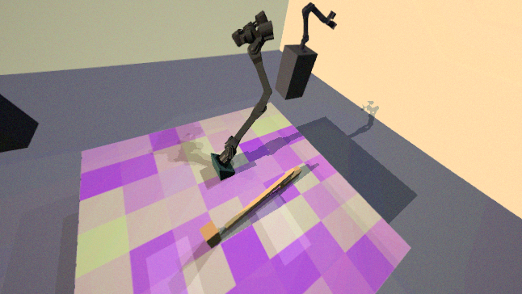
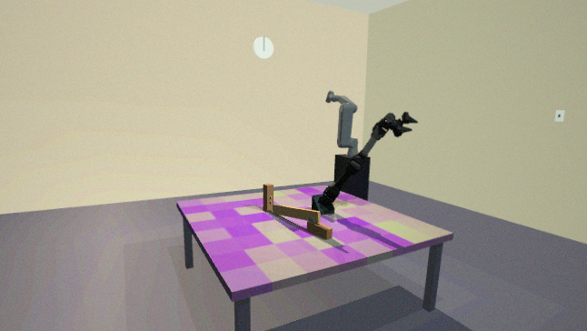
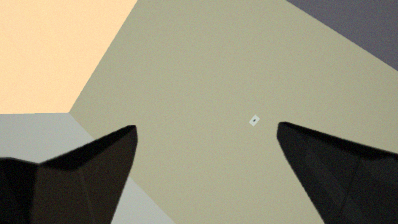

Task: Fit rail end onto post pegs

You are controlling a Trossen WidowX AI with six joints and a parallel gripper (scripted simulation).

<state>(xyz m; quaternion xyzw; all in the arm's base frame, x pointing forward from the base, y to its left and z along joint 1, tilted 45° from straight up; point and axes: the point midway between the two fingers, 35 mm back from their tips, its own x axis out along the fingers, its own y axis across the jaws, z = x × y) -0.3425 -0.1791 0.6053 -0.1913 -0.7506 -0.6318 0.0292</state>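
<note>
Rail slopes in exterior view (wrist shows only wall).

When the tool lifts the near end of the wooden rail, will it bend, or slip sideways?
The rail is a straight wooden bar, so it is probably stiff. It is long and thin, so it may swing sideways. Its far end rests in the footboard block, so it will likely pivot there.

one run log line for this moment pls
pincer: open, empty, raised away from table | rail: sloped, untouched | pegs: not seated | post: upright
</note>
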